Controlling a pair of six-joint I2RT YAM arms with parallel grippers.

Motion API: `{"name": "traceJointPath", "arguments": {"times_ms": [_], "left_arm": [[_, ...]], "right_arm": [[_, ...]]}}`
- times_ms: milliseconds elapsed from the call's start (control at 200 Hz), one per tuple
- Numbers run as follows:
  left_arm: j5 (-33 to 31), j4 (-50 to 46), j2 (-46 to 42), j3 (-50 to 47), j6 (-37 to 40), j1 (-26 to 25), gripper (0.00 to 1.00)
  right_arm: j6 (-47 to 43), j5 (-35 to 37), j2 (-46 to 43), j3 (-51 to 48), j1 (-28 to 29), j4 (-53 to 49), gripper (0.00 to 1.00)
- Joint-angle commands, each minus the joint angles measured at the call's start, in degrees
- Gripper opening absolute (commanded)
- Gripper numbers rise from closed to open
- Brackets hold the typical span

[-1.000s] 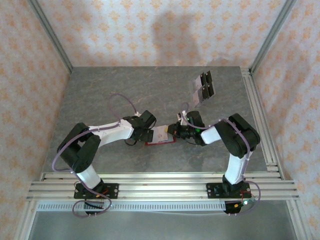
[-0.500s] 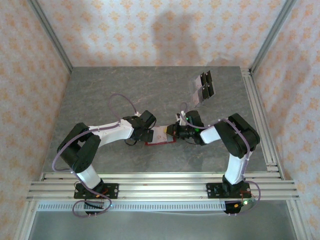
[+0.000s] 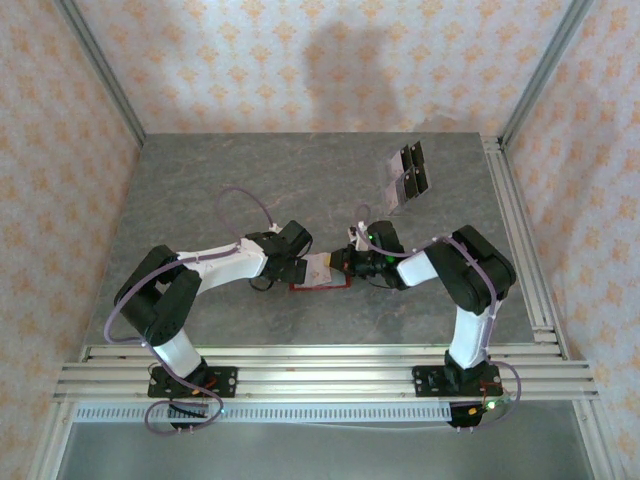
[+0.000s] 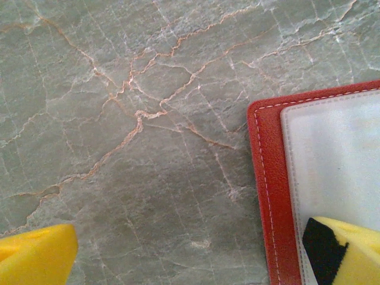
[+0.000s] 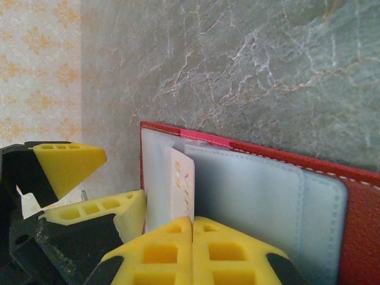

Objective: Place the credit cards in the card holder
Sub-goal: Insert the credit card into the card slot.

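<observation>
The red card holder (image 3: 320,285) lies open on the table between the two arms, its pale inner pockets (image 5: 255,190) facing up. My right gripper (image 5: 192,234) is shut on a pale credit card (image 5: 181,181), held on edge with its far end inside the left pocket. My left gripper (image 4: 190,258) is open wide. One of its fingertips (image 4: 344,249) rests on the holder's clear pocket at the left edge (image 4: 270,178), and the other stands over bare table. In the top view the left gripper (image 3: 298,264) and right gripper (image 3: 346,263) meet over the holder. Several more credit cards (image 3: 407,173) lie at the back right.
The grey marble table (image 3: 230,180) has open room at the left and back. An aluminium rail (image 3: 520,240) runs along the right edge, and patterned walls close in three sides. The left gripper's yellow fingers (image 5: 65,163) stand close to the left of the right gripper.
My right gripper has edged a little to the left, taking the card further over the holder. The left arm has stayed put.
</observation>
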Motion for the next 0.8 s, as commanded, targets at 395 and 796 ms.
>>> {"name": "traceJointPath", "arguments": {"times_ms": [395, 796], "left_arm": [[-1.2, -2.1, 1.3, -0.2, 0.0, -0.3, 1.00], [-1.1, -2.1, 1.4, -0.2, -0.1, -0.3, 1.00]], "right_arm": [[0.1, 3.7, 0.3, -0.3, 0.1, -1.2, 0.00], [0.4, 4.0, -0.7, -0.6, 1.6, -1.7, 0.00]]}}
